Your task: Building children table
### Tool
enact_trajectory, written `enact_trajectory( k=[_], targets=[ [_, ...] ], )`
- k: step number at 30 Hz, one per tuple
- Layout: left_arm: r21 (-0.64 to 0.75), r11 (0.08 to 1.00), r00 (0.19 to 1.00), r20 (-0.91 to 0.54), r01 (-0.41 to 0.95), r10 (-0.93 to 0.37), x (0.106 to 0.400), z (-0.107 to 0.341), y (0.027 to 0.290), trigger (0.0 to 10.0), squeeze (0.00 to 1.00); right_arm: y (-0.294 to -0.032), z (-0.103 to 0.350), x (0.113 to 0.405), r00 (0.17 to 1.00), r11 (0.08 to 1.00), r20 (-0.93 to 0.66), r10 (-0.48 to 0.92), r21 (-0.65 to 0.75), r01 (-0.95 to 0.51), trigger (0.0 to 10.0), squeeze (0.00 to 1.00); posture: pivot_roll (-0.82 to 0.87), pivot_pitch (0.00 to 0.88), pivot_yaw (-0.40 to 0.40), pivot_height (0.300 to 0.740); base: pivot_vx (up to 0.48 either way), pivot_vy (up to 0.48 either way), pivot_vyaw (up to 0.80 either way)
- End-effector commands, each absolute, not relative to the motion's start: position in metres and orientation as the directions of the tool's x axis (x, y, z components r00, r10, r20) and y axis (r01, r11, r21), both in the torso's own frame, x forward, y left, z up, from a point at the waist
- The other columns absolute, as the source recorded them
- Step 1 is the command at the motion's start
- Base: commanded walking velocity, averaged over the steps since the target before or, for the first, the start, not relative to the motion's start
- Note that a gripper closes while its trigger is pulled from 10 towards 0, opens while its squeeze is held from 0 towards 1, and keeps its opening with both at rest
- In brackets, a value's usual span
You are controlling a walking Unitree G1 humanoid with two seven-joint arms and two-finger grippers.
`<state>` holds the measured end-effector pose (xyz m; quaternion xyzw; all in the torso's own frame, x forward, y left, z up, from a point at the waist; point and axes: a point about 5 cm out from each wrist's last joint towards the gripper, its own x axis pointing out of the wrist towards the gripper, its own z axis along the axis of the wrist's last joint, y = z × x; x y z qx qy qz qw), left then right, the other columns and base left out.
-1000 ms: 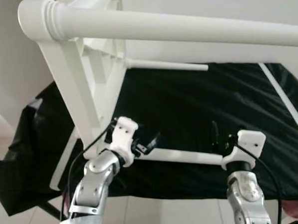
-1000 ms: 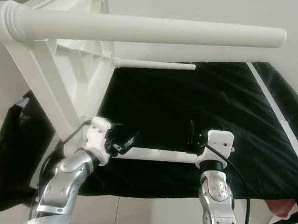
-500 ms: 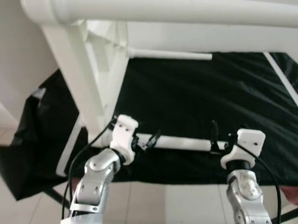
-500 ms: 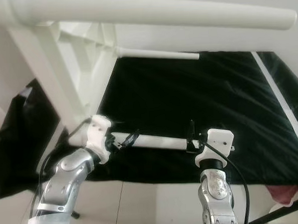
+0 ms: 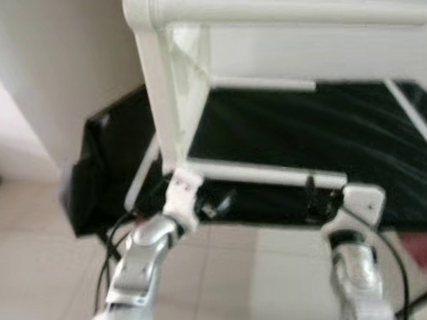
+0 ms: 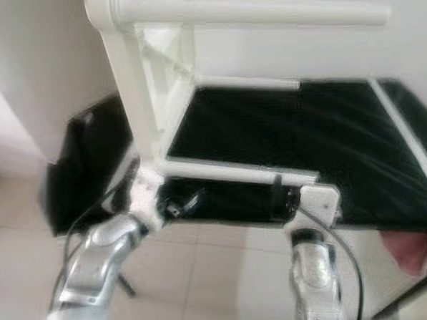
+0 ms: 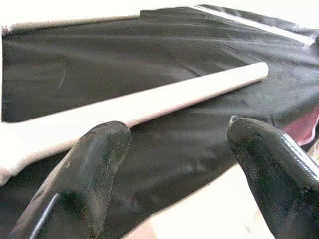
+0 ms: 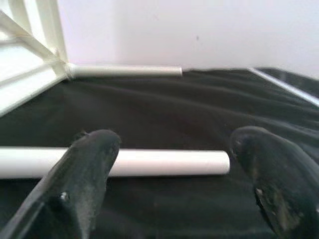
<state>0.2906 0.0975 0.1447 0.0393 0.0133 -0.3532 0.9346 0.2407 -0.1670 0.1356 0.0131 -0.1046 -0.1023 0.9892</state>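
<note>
And the grip is off: half a second ago both claws sat right at the near leg (image 5: 268, 174), and now the leg lies clear of them on the black cloth (image 5: 355, 124) while the whole picture has slid and gone soft, which reads as the robot backing off or straightening up (a camera move, not the furniture's). The table (image 5: 178, 97) is on its side, frame standing at the cloth's left end, legs reaching out to the right: one high up, one at the far edge of the cloth, and the near one lying low along the front edge. The left gripper (image 7: 174, 149) has its fingers spread wide with nothing between them, and its wrist view looks past them to the leg crossing just beyond the tips, apart from both. The right gripper (image 8: 169, 154) is spread wide and empty too, the free end of the same leg sitting just beyond its gap, not touching. In the head view both claws hover just short of the cloth's front edge, the left below the leg's joint with the frame, the right below its free end. My read: this leg is fitted and let go, so the step looks finished.
</note>
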Motion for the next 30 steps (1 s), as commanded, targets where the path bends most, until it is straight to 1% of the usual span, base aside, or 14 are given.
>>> enact_trajectory(
  k=[1, 10, 12, 15, 16, 19, 24, 25, 28, 30],
  targets=[
    [0.06, 0.798, 0.8, -0.042, 0.6, -0.599, 0.293, 0.146, 0.1, 10.0, 0.0, -0.167, 0.136, 0.241, 0.957, 0.98, 0.207, -0.201, 0.038, 0.197, 10.0, 0.0, 0.04, 0.0, 0.009, 0.74, 0.0, 0.0, 0.0],
    [0.052, 0.815, 0.815, 0.019, 0.578, -0.579, 0.293, 0.158, 0.1, 10.0, 0.0, -0.174, 0.141, 0.243, 0.957, 0.981, 0.222, -0.188, 0.005, 0.192, 10.0, 0.0, 0.05, 0.0, -0.005, 0.74, 0.0, 0.0, 0.0],
    [0.055, 0.818, 0.818, 0.03, 0.573, -0.575, 0.295, 0.162, 0.099, 10.0, 0.0, -0.177, 0.149, 0.246, 0.953, 0.983, 0.252, -0.169, -0.032, 0.182, 10.0, 0.0, 0.05, 0.0, -0.006, 0.74, 0.0, 0.0, 0.0],
    [0.036, 0.819, 0.818, 0.044, 0.572, -0.573, 0.296, 0.167, 0.098, 10.0, 0.0, -0.181, 0.156, 0.249, 0.95, 0.982, 0.268, -0.16, -0.05, 0.18, 10.0, 0.0, 0.05, 0.0, -0.01, 0.74, 0.0, 0.0, 0.0],
    [0.041, 0.823, 0.821, 0.054, 0.567, -0.568, 0.297, 0.17, 0.098, 10.0, 0.0, -0.184, 0.161, 0.252, 0.948, 0.98, 0.279, -0.15, -0.083, 0.18, 10.0, 0.0, 0.06, 0.0, -0.013, 0.74, 0.0, 0.0, 0.0],
    [0.053, 0.83, 0.828, 0.061, 0.555, -0.557, 0.299, 0.174, 0.098, 10.0, 0.0, -0.191, 0.172, 0.258, 0.94, 0.974, 0.305, -0.151, -0.118, 0.194, 10.0, 0.0, 0.06, 0.0, -0.016, 0.74, 0.0, 0.0, 0.0],
    [0.059, 0.83, 0.827, 0.07, 0.554, -0.557, 0.299, 0.179, 0.098, 10.0, 0.0, -0.192, 0.185, 0.263, 0.933, 0.974, 0.337, -0.129, -0.134, 0.183, 10.0, 0.0, 0.06, 0.0, -0.018, 0.74, 0.0, 0.0, 0.0],
    [0.049, 0.827, 0.824, 0.07, 0.56, -0.562, 0.299, 0.18, 0.097, 10.0, 0.0, -0.192, 0.191, 0.265, 0.929, 0.974, 0.353, -0.114, -0.146, 0.175, 10.0, 1.0, 0.06, 0.0, -0.022, 0.74, 0.0, 0.0, 0.0],
    [0.03, 0.825, 0.822, 0.075, 0.564, -0.565, 0.299, 0.181, 0.095, 10.0, 0.0, -0.189, 0.201, 0.268, 0.92, 0.97, 0.384, -0.081, -0.184, 0.162, 10.0, 1.0, 0.06, 0.0, -0.023, 0.74, 0.0, 0.0, 0.0],
    [0.0, 0.828, 0.825, 0.081, 0.561, -0.559, 0.299, 0.183, 0.092, 10.0, 0.0, -0.186, 0.218, 0.272, 0.89, 0.943, 0.453, -0.047, -0.275, 0.19, 10.0, 1.0, 0.06, 0.0, -0.023, 0.74, 0.0, 0.0, 0.0]
  ],
)
